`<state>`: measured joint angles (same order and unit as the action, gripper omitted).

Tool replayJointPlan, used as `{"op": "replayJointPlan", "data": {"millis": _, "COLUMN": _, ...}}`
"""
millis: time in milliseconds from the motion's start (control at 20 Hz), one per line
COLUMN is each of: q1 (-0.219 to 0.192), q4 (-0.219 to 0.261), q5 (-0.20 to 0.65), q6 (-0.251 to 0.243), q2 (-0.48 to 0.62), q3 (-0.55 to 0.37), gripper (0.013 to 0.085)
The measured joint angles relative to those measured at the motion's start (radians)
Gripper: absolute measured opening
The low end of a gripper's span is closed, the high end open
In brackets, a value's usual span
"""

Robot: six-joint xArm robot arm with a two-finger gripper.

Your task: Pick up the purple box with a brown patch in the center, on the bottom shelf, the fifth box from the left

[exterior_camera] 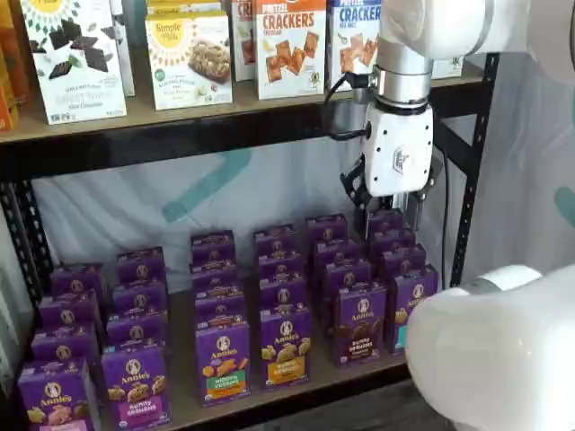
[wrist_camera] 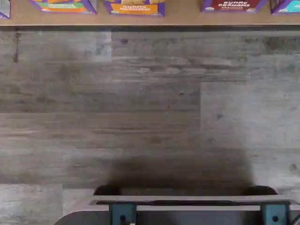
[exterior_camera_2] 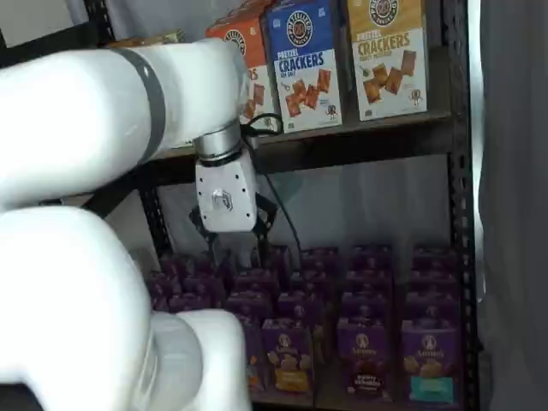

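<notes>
Overhead, arm upright, jaws [exterior_camera: 393, 205] open, above purple box [exterior_camera: 361, 321]

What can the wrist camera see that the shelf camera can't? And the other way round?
Only the wrist view shows the teal brackets and a wide stretch of grey floor. Only a shelf view shows the robot's arm, its hand, the cracker boxes up top, and the back rows of purple boxes. Both show the front edge of the bottom shelf and the purple box with the brown patch.
</notes>
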<state>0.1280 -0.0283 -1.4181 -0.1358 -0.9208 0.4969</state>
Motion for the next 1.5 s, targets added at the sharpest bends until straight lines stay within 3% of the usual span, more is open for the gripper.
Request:
{"op": "replayJointPlan", "data": {"millis": 250, "q1": -0.011, "q4": -0.025, "q5": 0.008, "q6": 0.015, "q2": -0.009, "q3": -0.011, "gripper": 0.0850}}
{"op": "replayJointPlan", "data": {"millis": 650, "q1": 0.020, "q4": 0.029, "q5": 0.032, "q6": -0.024, "q2": 0.032, "q3": -0.046, "gripper": 0.0850}}
{"op": "replayJointPlan", "data": {"millis": 1050, "q1": 0.016, "q4": 0.029, "q5": 0.192, "q6": -0.021, "q2": 0.138, "q3": -0.110, "gripper": 0.0850}}
{"op": "replayJointPlan", "data": {"millis": 1500, "q1": -0.011, "q4": 0.018, "q5": 0.461, "q6": 0.012, "q2": 0.397, "q3": -0.108, "gripper": 0.0850}}
